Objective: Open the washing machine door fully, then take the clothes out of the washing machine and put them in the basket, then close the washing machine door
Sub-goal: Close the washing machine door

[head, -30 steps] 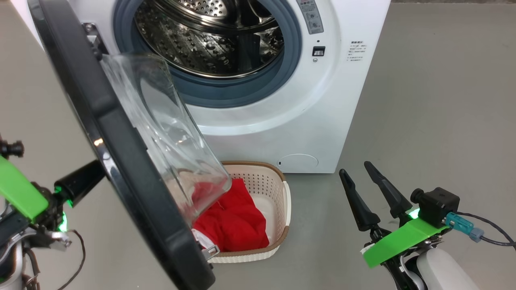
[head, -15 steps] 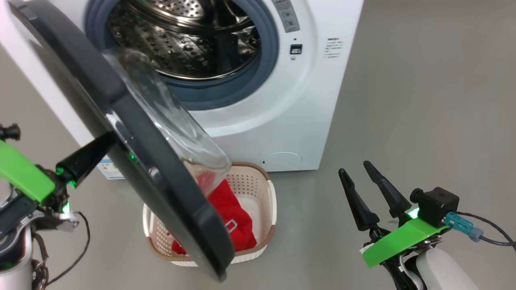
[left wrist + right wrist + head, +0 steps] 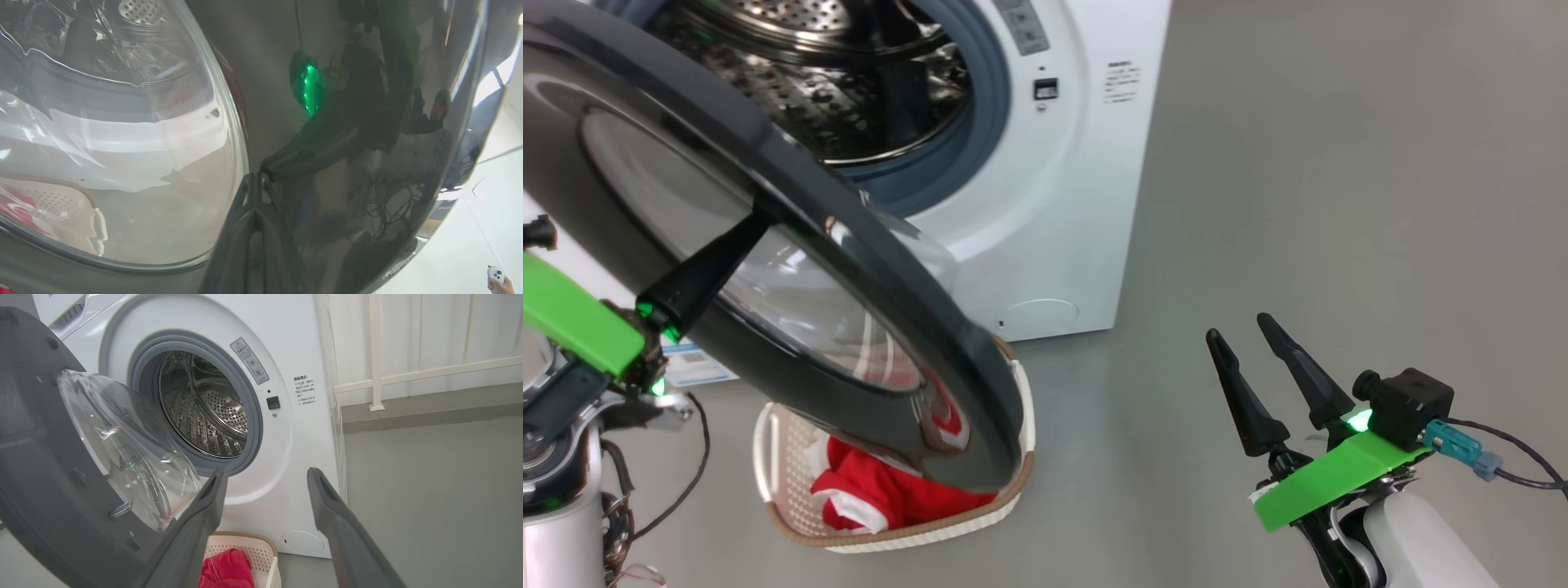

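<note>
A smooth, evenly lit grey floor (image 3: 441,506) spreads below a slim white upright post (image 3: 373,355). A white horizontal rail (image 3: 441,369) runs to the right of the post, with a pale panelled wall (image 3: 449,326) behind it.

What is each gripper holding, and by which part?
Nothing is held. The shut left gripper presses its tips on the door's face; the right gripper is open and empty.

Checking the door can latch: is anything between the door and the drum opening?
Nothing visible. No cloth hangs from the drum opening, and the basket sits on the floor below the washing machine door.
</note>
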{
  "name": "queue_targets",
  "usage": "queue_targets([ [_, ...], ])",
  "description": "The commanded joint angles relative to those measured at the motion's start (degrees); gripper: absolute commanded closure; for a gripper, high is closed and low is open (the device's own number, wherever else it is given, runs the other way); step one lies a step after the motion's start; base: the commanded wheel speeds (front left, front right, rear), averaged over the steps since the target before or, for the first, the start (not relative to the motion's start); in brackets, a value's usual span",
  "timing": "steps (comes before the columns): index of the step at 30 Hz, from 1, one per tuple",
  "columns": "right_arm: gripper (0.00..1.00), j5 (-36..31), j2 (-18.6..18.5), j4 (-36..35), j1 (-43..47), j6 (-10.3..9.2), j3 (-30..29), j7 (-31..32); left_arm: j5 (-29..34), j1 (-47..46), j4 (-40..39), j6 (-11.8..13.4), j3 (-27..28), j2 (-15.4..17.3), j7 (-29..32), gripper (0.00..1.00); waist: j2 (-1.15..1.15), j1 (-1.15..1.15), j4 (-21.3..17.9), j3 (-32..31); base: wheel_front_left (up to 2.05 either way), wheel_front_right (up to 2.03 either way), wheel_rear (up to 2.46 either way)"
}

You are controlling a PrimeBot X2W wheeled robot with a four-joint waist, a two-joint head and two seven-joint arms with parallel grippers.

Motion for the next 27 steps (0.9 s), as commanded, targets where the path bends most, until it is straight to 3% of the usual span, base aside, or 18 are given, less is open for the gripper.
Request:
queue_targets([
  [1, 0.00, 0.0, 0.4, -1.5, -1.3, 0.09, 1.1, -0.3, 0.7, -3.4, -1.4, -1.0, 1.3, 1.4, -0.4, 1.00, 0.00, 0.00, -1.3, 0.5, 0.00, 0.00, 0.00],
  [27, 0.00, -0.3, 1.6, -2.1, -2.1, 0.09, 0.3, -0.3, 7.2, -10.3, 6.6, -1.6, 1.6, 0.6, -9.6, 1.00, 0.00, 0.00, -8.5, 3.6, 0.00, 0.00, 0.00],
])
